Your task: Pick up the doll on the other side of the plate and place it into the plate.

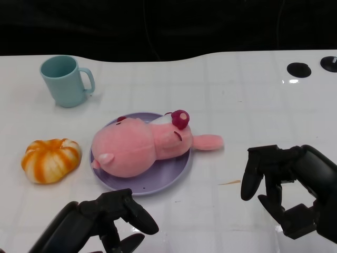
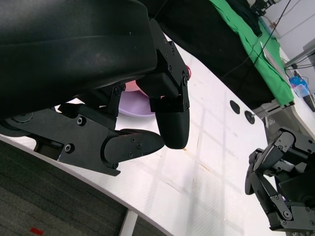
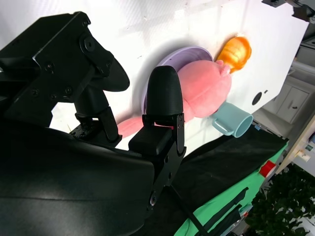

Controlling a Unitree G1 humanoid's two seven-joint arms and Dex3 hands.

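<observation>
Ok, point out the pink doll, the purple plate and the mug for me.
pink doll [image 1: 138, 148], head view, on its round body.
purple plate [image 1: 171, 176], head view, on its bare near rim.
light blue mug [image 1: 66, 87], head view, on its outer wall.

plate [image 1: 174, 176] mostly buried under the doll [image 1: 139, 147] | left hand [image 1: 102, 219] cut off at bottom edge | doll's face kinda unreadable, maybe turned away

A plush, matt pink doll [image 1: 139, 148] lies on a smooth purple plate [image 1: 166, 182]; the white tabletop [image 1: 253, 105] gleams glossy.
</observation>
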